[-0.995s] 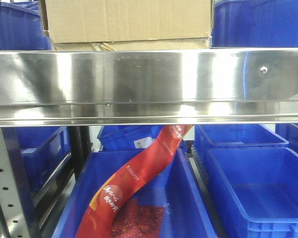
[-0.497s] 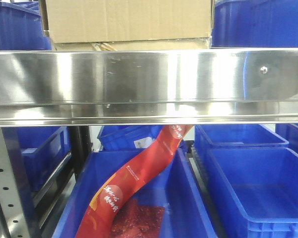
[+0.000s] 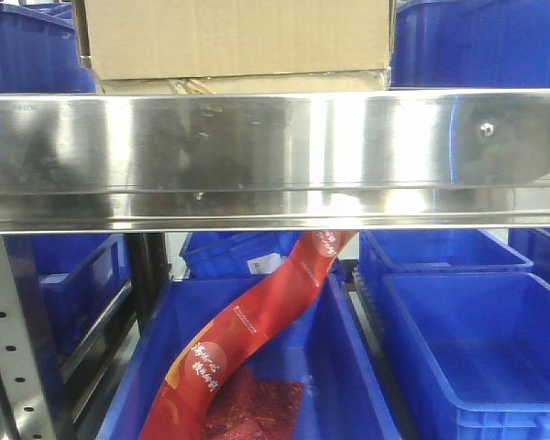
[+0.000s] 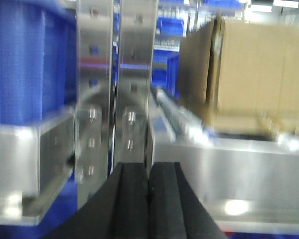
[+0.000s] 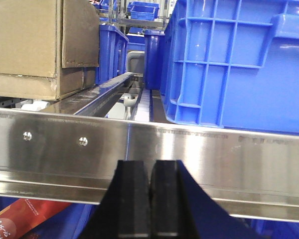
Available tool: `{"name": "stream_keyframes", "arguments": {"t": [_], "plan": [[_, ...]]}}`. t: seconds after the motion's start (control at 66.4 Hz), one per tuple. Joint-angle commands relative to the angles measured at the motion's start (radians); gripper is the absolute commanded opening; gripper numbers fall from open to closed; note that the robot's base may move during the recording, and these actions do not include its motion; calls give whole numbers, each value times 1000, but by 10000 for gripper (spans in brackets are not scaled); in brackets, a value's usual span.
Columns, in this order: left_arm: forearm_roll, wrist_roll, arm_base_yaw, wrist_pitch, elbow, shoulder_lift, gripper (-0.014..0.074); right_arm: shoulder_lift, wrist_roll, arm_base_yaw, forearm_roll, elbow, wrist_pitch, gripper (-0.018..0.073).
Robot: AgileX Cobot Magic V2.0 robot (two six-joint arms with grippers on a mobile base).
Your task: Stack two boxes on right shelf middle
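Nearest, both grippers have their jaws pressed together on nothing: the left gripper (image 4: 148,191) before the grey uprights (image 4: 113,89), the right gripper (image 5: 150,196) before the shelf (image 3: 275,147) lip. Behind the lip an open box (image 3: 236,37) with its flaps folded down rests on the shelf, between blue bins (image 5: 239,59).

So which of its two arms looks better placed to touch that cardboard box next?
Probably the left. Its gripper, shut and empty, faces the grey uprights with the box off to the right; the right gripper, also shut, sees the box only far aside, facing a blue bin.
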Motion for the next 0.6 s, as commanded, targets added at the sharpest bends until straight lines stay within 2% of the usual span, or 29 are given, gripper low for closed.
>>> {"name": "stream_keyframes", "arguments": {"t": [0.0, 0.588], "plan": [[-26, 32, 4, -33, 28, -10, -111, -4, 2, -2, -8, 2, -24, -161], [-12, 29, 4, -25, 28, -10, -111, -4, 2, -2, -8, 2, -24, -161]]}}
